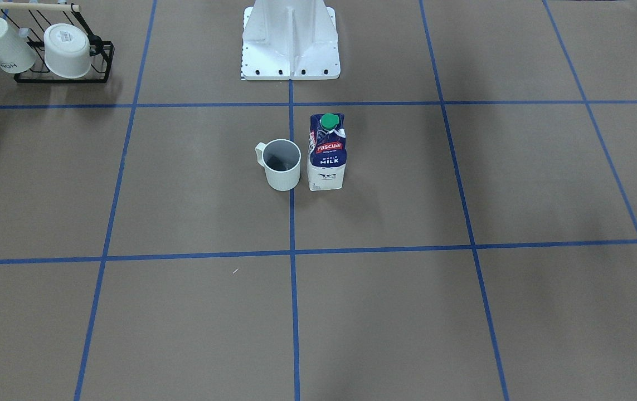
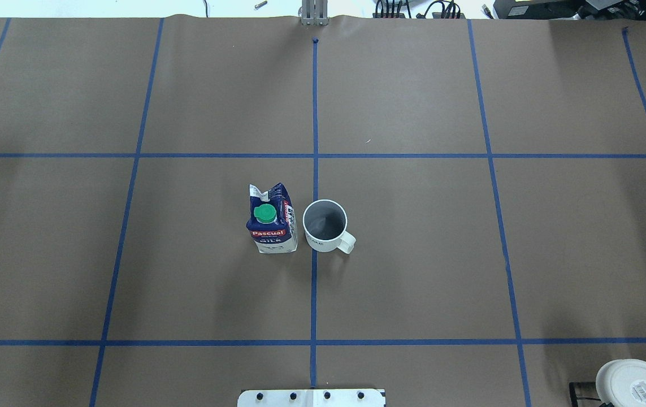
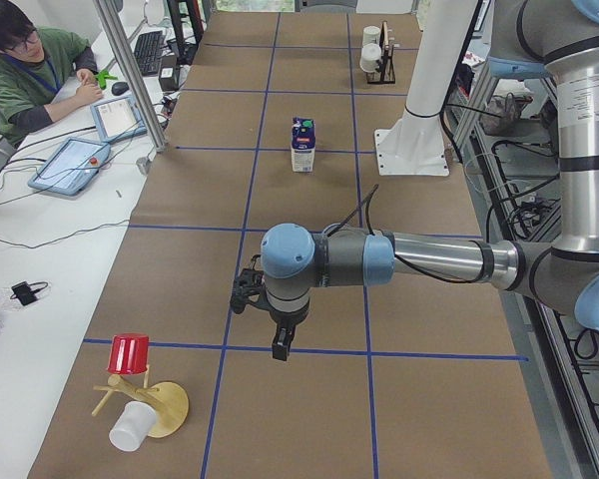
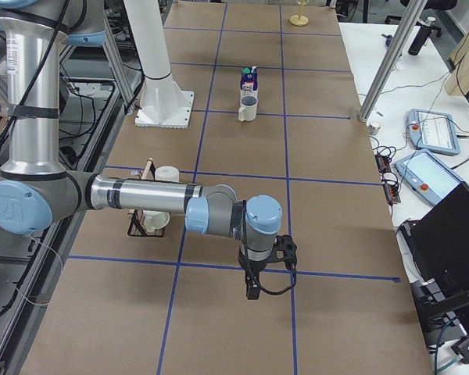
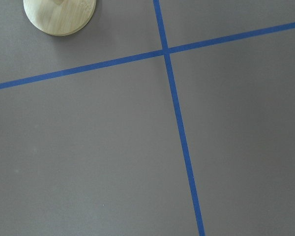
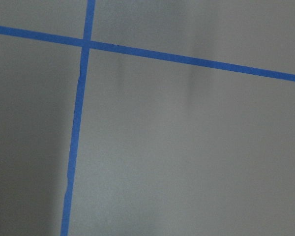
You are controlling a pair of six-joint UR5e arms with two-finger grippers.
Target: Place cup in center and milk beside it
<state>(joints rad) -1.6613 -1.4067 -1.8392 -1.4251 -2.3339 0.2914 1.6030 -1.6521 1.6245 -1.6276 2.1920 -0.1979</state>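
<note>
Upright at the middle of the brown matte tabletop [image 2: 413,254], on a blue tape line [image 2: 314,294]: small white handled mug [image 2: 325,226], with dark blue and white gable-top milk carton [image 2: 271,223] just beside. Well apart from both, near opposite table ends: left gripper [image 3: 280,347] and right gripper [image 4: 252,291], pointing down over bare paper. Cannot tell whether parted or closed.

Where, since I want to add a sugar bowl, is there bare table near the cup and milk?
Bare tabletop lies on the cup's handle side, on the milk's outer side, and beyond both, away from the robot base. Tight only between cup and milk, and by the cup rack in the corner.
</note>
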